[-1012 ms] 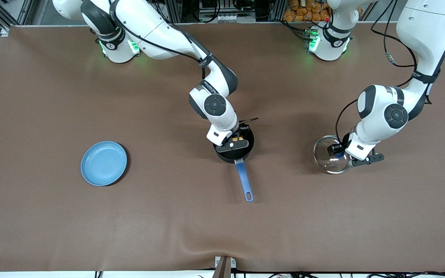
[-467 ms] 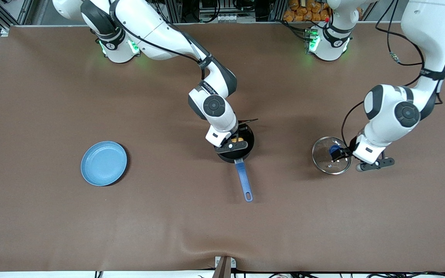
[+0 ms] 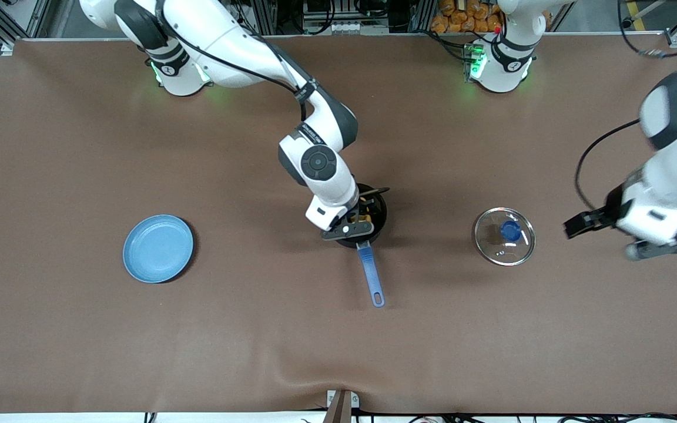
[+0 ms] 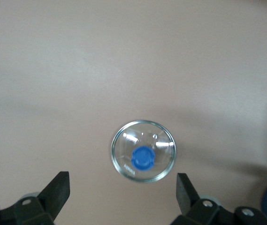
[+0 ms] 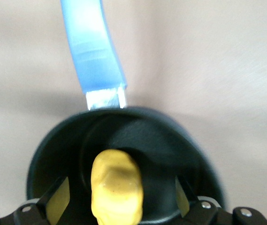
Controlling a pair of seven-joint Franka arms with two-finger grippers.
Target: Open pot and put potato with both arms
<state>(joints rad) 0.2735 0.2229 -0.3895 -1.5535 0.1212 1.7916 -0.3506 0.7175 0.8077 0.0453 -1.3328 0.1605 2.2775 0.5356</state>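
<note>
The black pot [image 3: 374,226] with its blue handle [image 3: 371,275] stands uncovered mid-table. The yellow potato [image 5: 117,187] lies inside the pot [image 5: 171,140]. My right gripper [image 3: 355,216] is just over the pot's mouth. It is open [image 5: 119,199], with a finger on each side of the potato and clear of it. The glass lid [image 3: 504,236] with a blue knob lies flat on the table toward the left arm's end and also shows in the left wrist view [image 4: 144,151]. My left gripper [image 3: 580,224] is open [image 4: 122,193], empty, and raised well above the table beside the lid.
A flat blue plate [image 3: 158,248] lies toward the right arm's end of the table. The brown tablecloth has a ripple at its near edge [image 3: 315,367].
My left gripper has let go of the lid, risen and swung away toward its end of the table. The lid stays on the table. My right gripper has shifted slightly over the pot.
</note>
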